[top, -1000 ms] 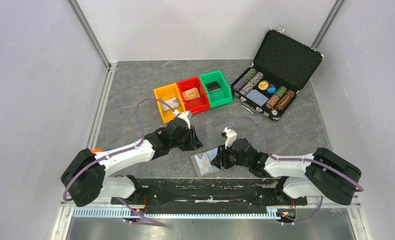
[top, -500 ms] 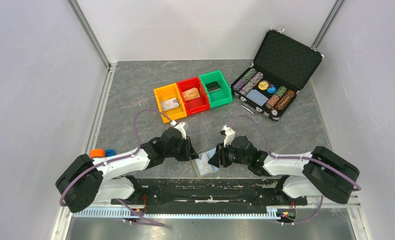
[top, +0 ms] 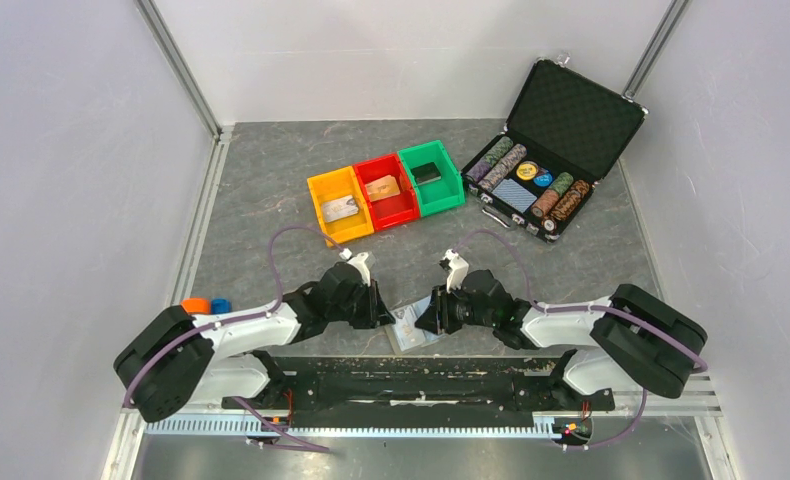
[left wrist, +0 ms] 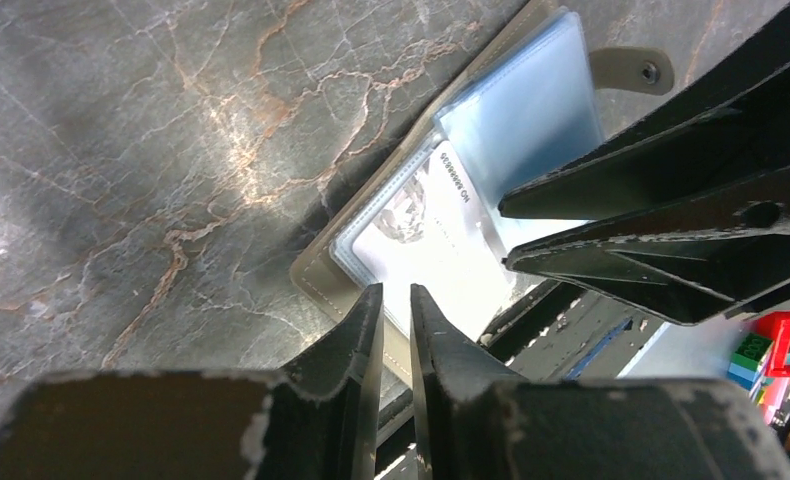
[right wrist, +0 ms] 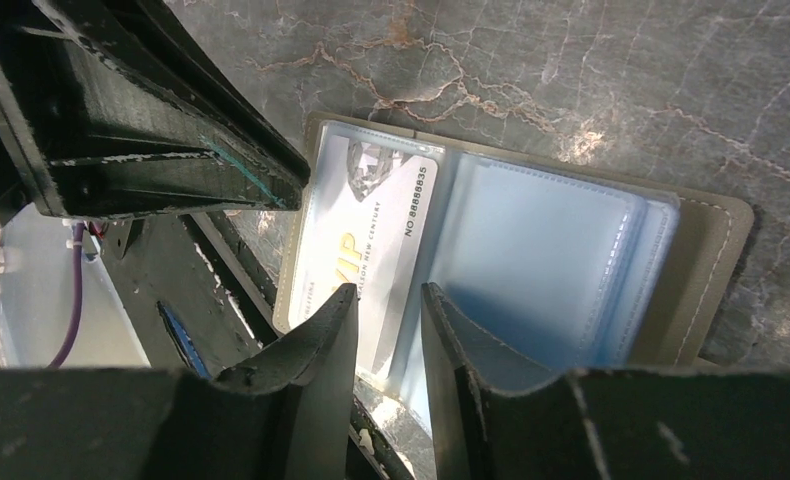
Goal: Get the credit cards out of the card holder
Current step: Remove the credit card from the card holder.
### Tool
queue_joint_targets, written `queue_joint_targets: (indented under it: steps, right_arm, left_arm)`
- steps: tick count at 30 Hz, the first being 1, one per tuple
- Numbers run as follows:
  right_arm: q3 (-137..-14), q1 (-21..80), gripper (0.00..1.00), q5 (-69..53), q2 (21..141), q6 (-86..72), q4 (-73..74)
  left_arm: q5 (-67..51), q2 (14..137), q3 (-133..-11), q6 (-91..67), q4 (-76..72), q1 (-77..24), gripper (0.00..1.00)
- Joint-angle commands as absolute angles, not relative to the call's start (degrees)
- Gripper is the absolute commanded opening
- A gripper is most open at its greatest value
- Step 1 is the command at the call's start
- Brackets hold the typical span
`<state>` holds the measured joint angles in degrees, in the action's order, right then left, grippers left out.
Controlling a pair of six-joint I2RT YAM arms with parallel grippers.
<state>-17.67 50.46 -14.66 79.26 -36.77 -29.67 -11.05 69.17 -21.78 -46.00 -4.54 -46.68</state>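
The card holder [top: 412, 329] lies open near the table's front edge, between both grippers. Its grey rim [right wrist: 713, 262] frames light-blue sleeves [left wrist: 527, 118]. A white credit card [right wrist: 373, 238] marked VIP sits in the left sleeve and also shows in the left wrist view [left wrist: 439, 238]. My left gripper [left wrist: 396, 296] hangs over the holder's near-left edge; its jaws are a narrow slit apart with nothing between them. My right gripper [right wrist: 387, 297] is open over the card's inner edge, by the fold. The left arm's fingers [right wrist: 171, 130] cross the right wrist view at upper left.
Yellow [top: 338, 206], red [top: 387, 190] and green [top: 432, 178] bins stand in a row at mid-table, each with a card inside. An open black chip case [top: 548, 150] sits at the back right. Orange [top: 195, 305] and blue [top: 220, 305] caps lie beside the left arm.
My left gripper has come down from near the bins to the holder's left edge, and its jaws have narrowed. The right gripper has shifted slightly left over the holder.
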Motion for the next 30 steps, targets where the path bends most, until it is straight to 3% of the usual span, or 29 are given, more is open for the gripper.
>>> queue_joint_targets:
  steps: [1, 12, 22, 30]
  right_arm:
    - [-17.57, 50.01, 0.32, -14.66, 79.48, -38.00, -34.35]
    - [-15.65, 49.44, 0.31, -15.38, 80.40, -41.13, -36.60]
    - [-17.69, 49.20, 0.31, -10.31, 76.61, -38.12, -27.47]
    - [-16.64, 49.15, 0.31, -13.83, 79.52, -40.22, -31.75]
  left_arm:
    - [-10.00, 70.33, -20.06, -47.08, -8.15, -46.67, 0.22]
    - [-10.28, 74.04, -19.46, -47.15, -10.68, -46.68, 0.19]
    - [-8.53, 72.86, -20.39, -46.05, -7.91, -46.69, 0.20]
    - [-9.51, 73.95, -20.50, -46.91, -9.03, -46.68, 0.20]
